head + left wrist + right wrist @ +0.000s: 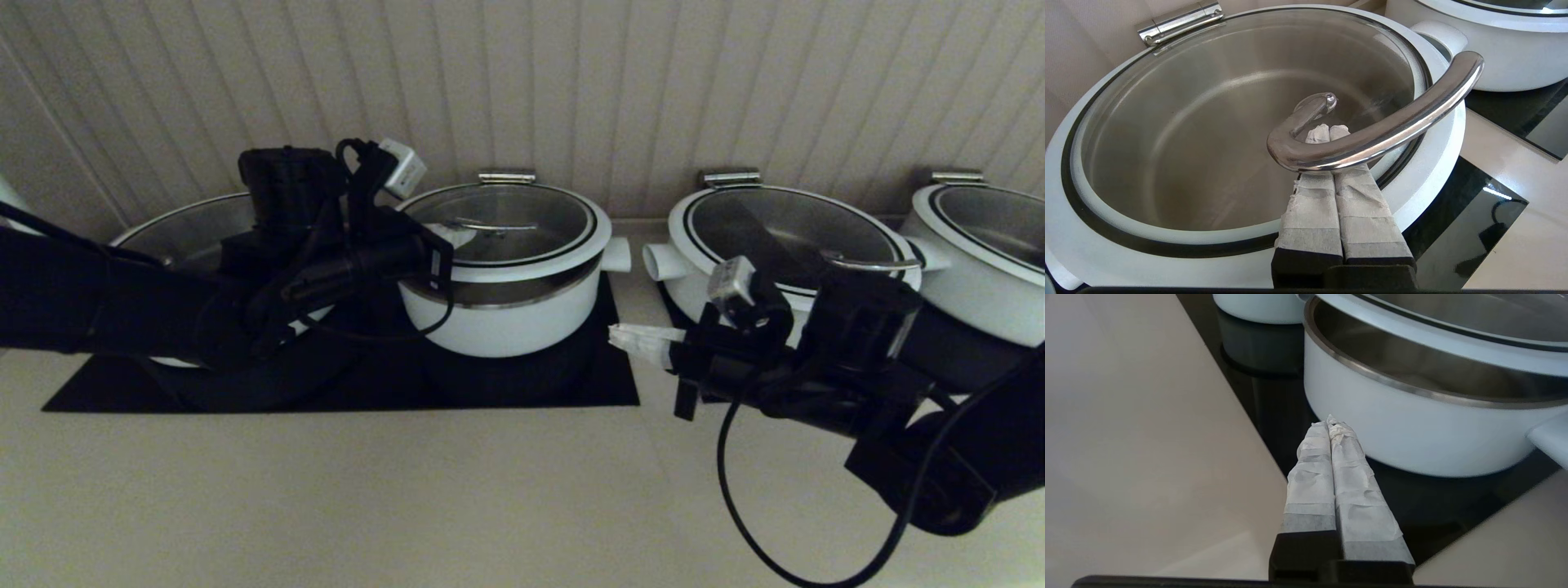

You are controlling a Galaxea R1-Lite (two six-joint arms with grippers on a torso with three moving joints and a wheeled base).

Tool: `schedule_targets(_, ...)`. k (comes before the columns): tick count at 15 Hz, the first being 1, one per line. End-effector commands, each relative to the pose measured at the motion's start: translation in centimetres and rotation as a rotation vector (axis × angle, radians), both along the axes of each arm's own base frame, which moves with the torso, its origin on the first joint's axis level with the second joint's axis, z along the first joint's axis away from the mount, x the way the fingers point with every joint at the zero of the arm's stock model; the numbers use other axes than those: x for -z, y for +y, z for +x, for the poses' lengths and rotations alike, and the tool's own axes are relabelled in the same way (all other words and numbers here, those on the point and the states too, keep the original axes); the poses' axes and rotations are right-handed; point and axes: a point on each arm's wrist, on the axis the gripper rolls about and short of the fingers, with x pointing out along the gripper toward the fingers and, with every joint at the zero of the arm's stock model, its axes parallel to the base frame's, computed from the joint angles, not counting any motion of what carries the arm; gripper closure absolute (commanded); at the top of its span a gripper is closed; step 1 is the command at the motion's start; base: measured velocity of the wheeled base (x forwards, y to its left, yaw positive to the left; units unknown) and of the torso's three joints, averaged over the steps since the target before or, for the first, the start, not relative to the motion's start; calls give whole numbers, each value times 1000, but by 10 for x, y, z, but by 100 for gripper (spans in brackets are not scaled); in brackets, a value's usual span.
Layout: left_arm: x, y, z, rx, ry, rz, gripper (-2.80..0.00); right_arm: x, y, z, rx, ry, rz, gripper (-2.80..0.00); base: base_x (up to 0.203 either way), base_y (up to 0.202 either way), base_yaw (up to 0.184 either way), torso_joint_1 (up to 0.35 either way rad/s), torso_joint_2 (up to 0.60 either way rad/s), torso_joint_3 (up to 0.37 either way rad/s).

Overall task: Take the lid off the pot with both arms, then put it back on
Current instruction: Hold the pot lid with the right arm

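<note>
The pot (506,322) stands mid-counter on a black cooktop (604,384). Its glass lid (571,249) is raised at the front, and a band of the pot's steel inside shows beneath the white rim. My left gripper (455,237) is shut, its fingers pushed under the lid's curved steel handle (1392,126); the tips (1327,131) show past the bar, over the glass (1167,143). My right gripper (627,335) is shut and empty, low beside the pot's right side. In the right wrist view its tips (1329,424) are close to the pot's white wall (1412,433), under the raised lid rim (1412,339).
Wider white pots with lids stand to the left (188,237), right (784,229) and far right (980,245). A steel hinge (506,175) sits behind the lid against the panelled wall. Beige counter (408,490) stretches in front.
</note>
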Motion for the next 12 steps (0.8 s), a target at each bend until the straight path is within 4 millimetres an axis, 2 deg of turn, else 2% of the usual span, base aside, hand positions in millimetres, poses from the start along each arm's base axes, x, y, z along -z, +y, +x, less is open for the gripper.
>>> schedule_targets(1,0,0,0,2,-3,0,0,3,8,15,-2,-19,8,0,0,0,0,0,0,0)
schedule_targets(4,0,0,0,2,-3,0,0,2,17,35,13,-65,32,0,0,0,0,0,0,0)
schedule_targets(12,1,0,2,1,-3,0,0,12,28,58,21,-72,67,0,0,0,0,0,0,0)
